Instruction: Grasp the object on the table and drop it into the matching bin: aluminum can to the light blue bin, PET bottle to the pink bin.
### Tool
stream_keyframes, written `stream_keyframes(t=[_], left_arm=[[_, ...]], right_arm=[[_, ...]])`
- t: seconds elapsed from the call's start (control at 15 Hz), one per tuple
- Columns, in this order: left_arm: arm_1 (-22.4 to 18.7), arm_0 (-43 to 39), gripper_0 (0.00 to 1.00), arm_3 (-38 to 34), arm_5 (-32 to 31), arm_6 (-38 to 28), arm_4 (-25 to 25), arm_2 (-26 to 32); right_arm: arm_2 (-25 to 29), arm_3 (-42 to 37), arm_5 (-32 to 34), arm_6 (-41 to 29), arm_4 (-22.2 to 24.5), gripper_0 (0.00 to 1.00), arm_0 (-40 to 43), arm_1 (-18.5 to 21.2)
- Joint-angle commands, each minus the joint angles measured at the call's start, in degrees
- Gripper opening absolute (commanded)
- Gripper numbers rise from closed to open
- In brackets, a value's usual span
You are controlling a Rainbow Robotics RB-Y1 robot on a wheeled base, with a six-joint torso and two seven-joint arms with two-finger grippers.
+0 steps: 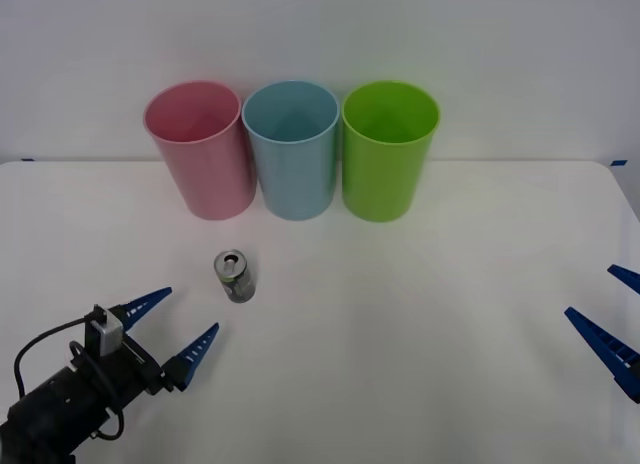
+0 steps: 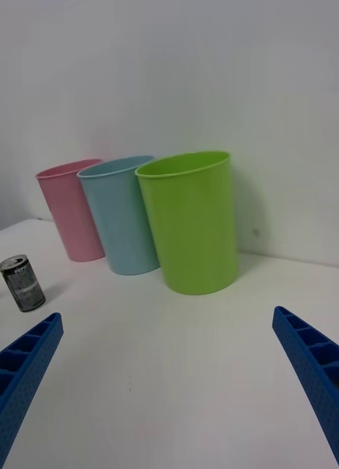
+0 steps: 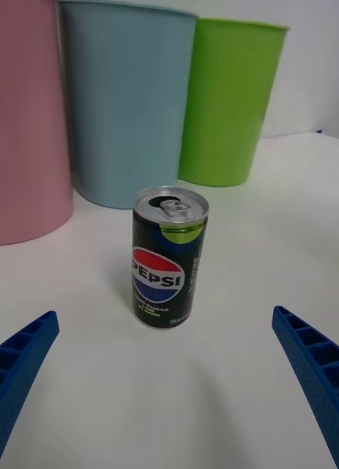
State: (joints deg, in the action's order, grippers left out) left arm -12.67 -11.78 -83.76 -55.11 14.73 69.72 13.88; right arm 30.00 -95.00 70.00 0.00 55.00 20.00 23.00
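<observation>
Standing upright on the white surface [image 1: 420, 334], tab end up, the can [image 1: 235, 276] sits just beyond the left end effector [image 1: 176, 329], whose ribbed blue fingers are spread wide near the front left corner. Behind the can, along the back edge, stand the smooth tapered pink bin [image 1: 198, 149] and blue bin [image 1: 292, 147]. The right end effector [image 1: 610, 319] hangs open at the right edge.

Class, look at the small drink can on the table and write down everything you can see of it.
The aluminum can is short, with a silver rim and pull-tab top and a black label bearing a red, white and blue Pepsi logo with a lime patch near the top. It looks like metal, undented. It stands upright on the white table, before the pink bin and light blue bin, touching neither. The open left hand is near, not touching.
</observation>
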Motion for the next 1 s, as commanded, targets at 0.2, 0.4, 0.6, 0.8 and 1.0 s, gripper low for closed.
stream_keyframes(t=[0.2,0.4,0.6,0.8,1.0], left_arm=[[0.4,5.4,1.0,6.7,0.0,1.3,0.5,-0.2],[0.4,8.1,1.0,9.4,0.1,1.4,0.8,-1.0],[0.4,11.7,1.0,13.7,0.3,2.4,0.9,-1.7],[0.8,14.2,1.0,16.3,1.7,3.5,1.1,-2.9],[2.2,15.4,1.0,16.3,3.6,4.3,3.0,-3.3]], right_arm=[[0.0,0.0,0.0,0.0,0.0,1.0,0.0,0.0],[0.0,0.0,0.0,0.0,0.0,1.0,0.0,0.0],[0.0,0.0,0.0,0.0,0.0,1.0,0.0,0.0],[0.0,0.0,0.0,0.0,0.0,1.0,0.0,0.0],[0.0,0.0,0.0,0.0,0.0,1.0,0.0,0.0]])
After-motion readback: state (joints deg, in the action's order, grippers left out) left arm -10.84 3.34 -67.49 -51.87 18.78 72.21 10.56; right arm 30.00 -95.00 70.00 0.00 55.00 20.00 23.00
